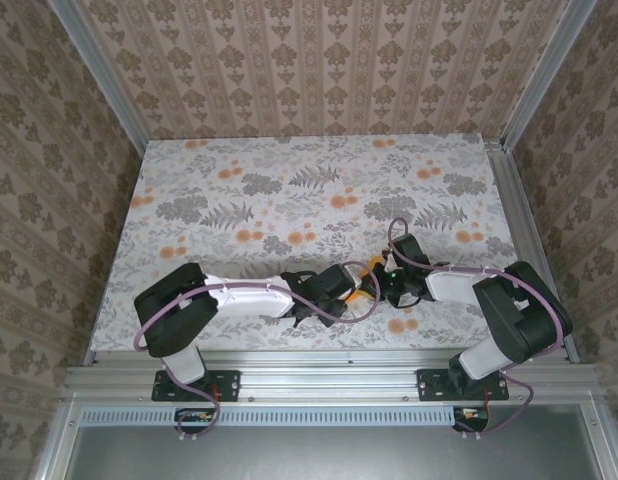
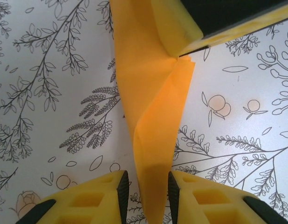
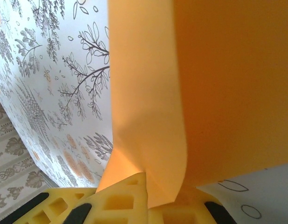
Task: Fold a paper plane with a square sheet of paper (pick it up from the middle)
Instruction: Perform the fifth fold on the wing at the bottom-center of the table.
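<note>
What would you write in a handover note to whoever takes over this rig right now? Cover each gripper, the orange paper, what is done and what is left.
Left gripper: jaws apart; the paper passes loosely between the pads, not pinched.
Right gripper: shut on the square sheet of paper, pinching its far end.
Paper: held up off the table, running between the two grippers near the front middle, bent along a lengthwise crease.
Done: sheet picked up, with at least one fold in it.
Left: no pointed plane shape yet. The remaining folds are to be made, probably starting with a regrip by the left gripper.
</note>
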You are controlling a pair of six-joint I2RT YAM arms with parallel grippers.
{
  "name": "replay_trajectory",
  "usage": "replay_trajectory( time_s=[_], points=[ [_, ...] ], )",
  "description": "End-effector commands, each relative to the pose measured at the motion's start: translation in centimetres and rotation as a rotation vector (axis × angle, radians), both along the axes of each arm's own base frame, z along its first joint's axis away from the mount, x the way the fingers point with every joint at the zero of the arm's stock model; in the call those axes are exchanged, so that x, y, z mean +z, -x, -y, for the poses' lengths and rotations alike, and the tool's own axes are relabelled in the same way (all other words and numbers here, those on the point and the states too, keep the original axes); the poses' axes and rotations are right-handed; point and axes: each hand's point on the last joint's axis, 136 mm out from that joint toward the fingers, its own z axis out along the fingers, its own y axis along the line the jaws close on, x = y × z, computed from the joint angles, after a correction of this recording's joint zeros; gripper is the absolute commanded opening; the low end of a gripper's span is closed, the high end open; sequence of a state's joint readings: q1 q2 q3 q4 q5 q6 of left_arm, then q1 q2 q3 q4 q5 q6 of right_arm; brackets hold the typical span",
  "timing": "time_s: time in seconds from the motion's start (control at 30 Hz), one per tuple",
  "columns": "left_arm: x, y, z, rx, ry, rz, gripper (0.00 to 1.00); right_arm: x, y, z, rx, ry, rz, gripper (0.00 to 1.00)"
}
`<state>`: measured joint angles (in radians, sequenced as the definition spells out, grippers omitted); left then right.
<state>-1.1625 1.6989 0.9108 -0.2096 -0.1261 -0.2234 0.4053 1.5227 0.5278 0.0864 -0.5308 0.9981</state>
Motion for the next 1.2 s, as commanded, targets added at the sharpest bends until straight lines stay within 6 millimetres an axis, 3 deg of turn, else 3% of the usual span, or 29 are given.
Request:
replay_trajectory(
  time_s=[0.0,0.27,0.77,1.17],
  points=[
    [-0.8,0.1,-0.2,-0.033,-0.014,0.001,0.32,-0.5,1.0,0.6,0.018,0.023,-0.024,0.00],
    [-1.6,-0.3,0.1,-0.036,-0.038,0.010,0.32,-0.1,1.0,0.3,0.031,0.007,-0.017,0.00],
    [-5.2,-1.0,-2.3,0.012,-0.210,0.025,0.28,0.7,1.7,0.6,0.068,0.027,-0.009,0.00],
    [-5.2,-0.2,-1.5,-0.033,-0.175,-0.011,0.26,0.1,0.9,1.7,0.075,0.109,-0.006,0.00]
  ],
)
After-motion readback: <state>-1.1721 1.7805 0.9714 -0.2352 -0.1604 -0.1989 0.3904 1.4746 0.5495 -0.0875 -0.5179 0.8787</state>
